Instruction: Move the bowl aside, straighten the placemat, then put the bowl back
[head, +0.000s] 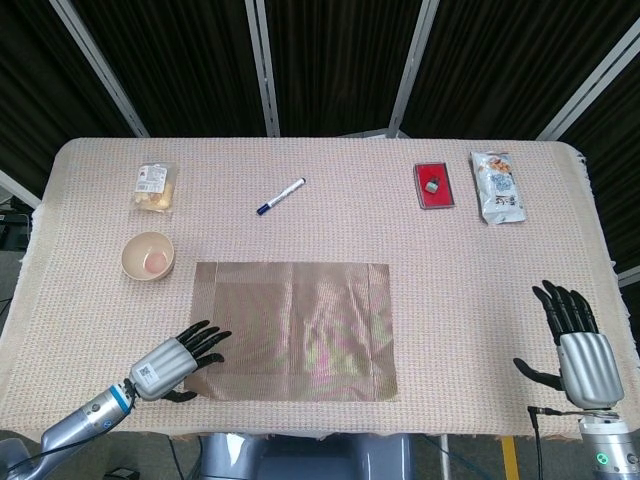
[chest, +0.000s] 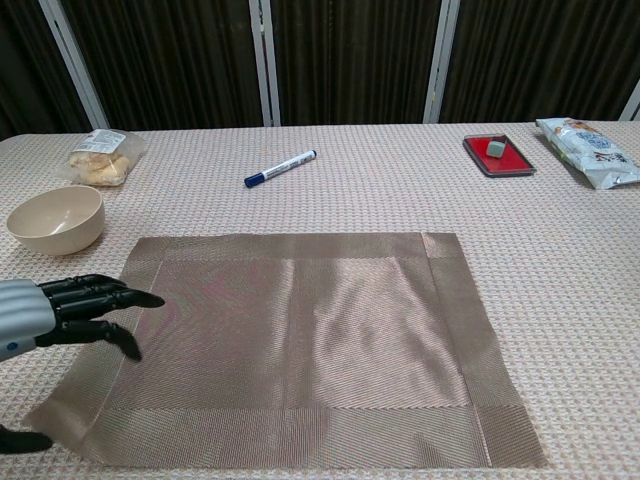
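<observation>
Now | both robot hands empty, spread | placemat (head: 292, 330) flat | no legible writing

Light falls evenly from overhead, bright and white, so the beige woven tablecloth (head: 330, 225) reads clearly in both views with no harsh patches. Shadows are soft and short: a faint one hugs the cream round bowl (chest: 56, 219), and a thin dark line sits under the blue-capped white marker (chest: 281, 168). The brown woven rectangular placemat (chest: 300, 340) catches the light, showing a pale sheen with pinkish and greenish moiré across its middle. Behind the table the black ribbed curtains (head: 330, 60) swallow the light and stay nearly featureless. Focus is sharp throughout the head view. In the chest view the black-fingered left hand (chest: 70, 310) at the frame edge looks slightly soft.
</observation>
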